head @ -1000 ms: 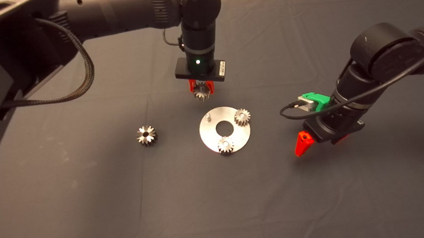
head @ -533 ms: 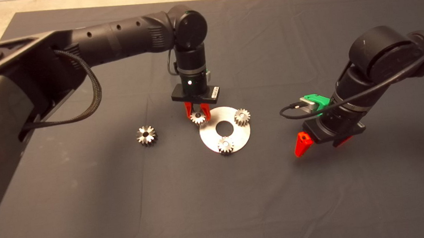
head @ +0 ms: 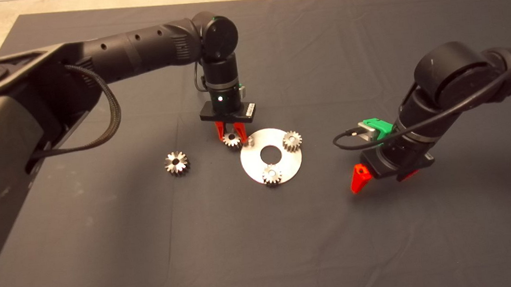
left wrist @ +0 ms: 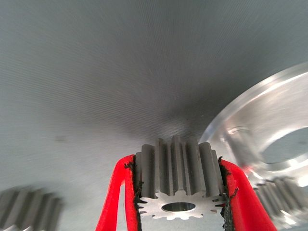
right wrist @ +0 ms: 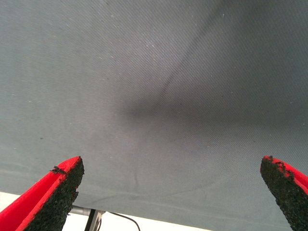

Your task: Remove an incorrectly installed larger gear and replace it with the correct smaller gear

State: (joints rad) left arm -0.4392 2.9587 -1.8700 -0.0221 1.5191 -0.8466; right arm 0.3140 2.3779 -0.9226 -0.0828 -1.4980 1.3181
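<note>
My left gripper is shut on the smaller gear, bright silver with fine teeth. It holds the gear low, just off the left edge of the round metal plate, beside the plate's bare peg. In the left wrist view the gear sits clamped between the red fingers, with the plate to one side. The larger gear, darker with chunky teeth, lies on the mat left of the plate. My right gripper is open and empty over bare mat, right of the plate.
Two more small silver gears sit on pegs on the plate, which has a round centre hole. The dark mat's far edge and pale floor show at the back. The left arm reaches across the back left of the mat.
My left gripper has come down and moved left with the smaller gear, from above the plate's far side to beside the bare peg. The right arm has shifted slightly left.
</note>
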